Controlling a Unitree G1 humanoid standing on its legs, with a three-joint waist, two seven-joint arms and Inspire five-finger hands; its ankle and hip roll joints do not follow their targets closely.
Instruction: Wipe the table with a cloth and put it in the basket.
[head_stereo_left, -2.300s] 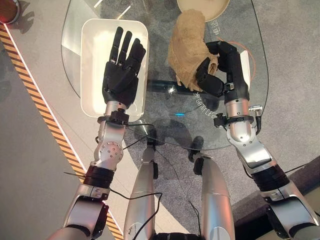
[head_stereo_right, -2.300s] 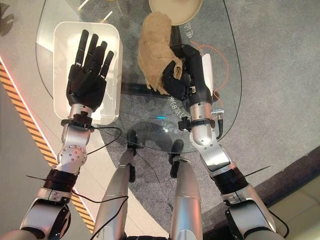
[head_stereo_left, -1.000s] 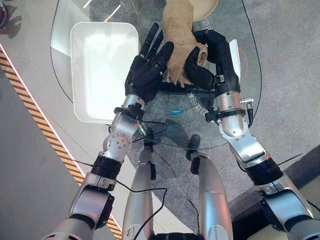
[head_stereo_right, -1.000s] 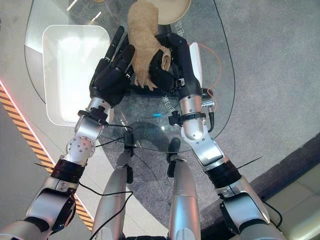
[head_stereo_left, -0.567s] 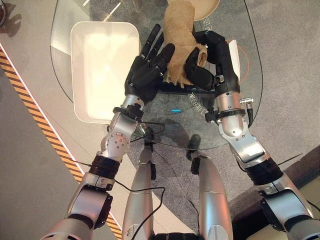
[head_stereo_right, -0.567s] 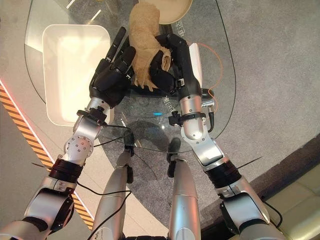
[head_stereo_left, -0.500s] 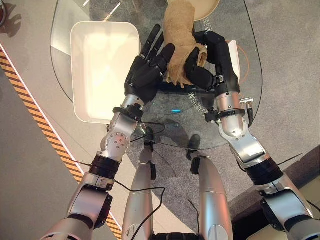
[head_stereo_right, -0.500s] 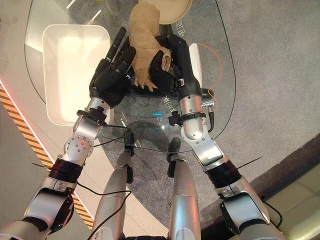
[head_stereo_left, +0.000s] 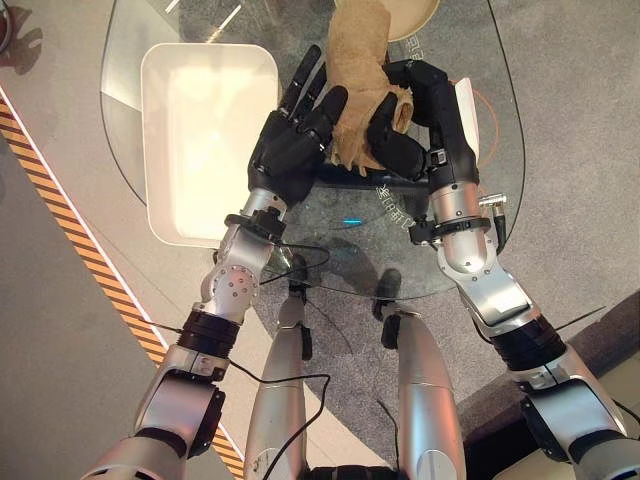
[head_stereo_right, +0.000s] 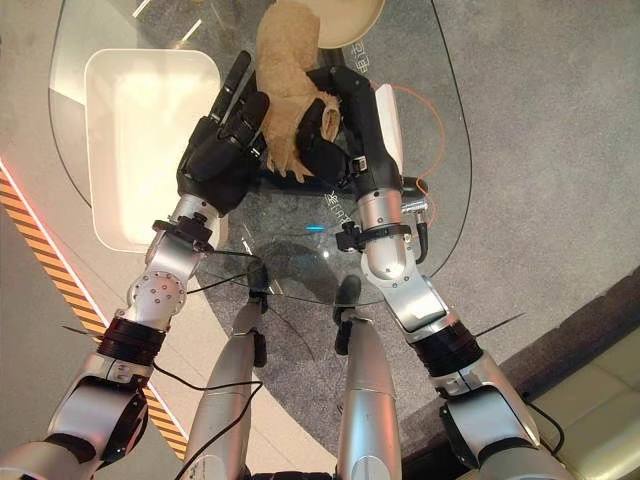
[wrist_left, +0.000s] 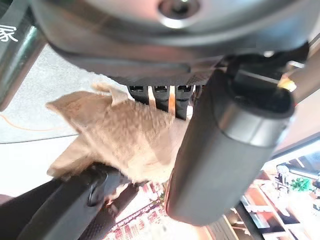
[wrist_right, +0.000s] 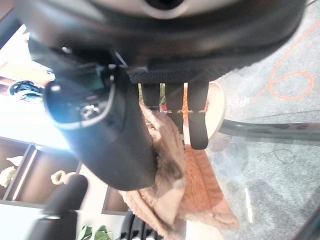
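The white basket (head_stereo_left: 208, 140) lies at the far left on the glass table (head_stereo_left: 500, 170). Beside it, the left hand (head_stereo_left: 293, 140) is held open against the cloth (head_stereo_left: 362, 75), which is pinched upright by the right hand (head_stereo_left: 415, 120).

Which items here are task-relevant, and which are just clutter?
Job:
cloth, pinched in the right hand
left hand, fingers straight beside the cloth
white basket
glass table

Lying about:
beige dish at the table's far edge
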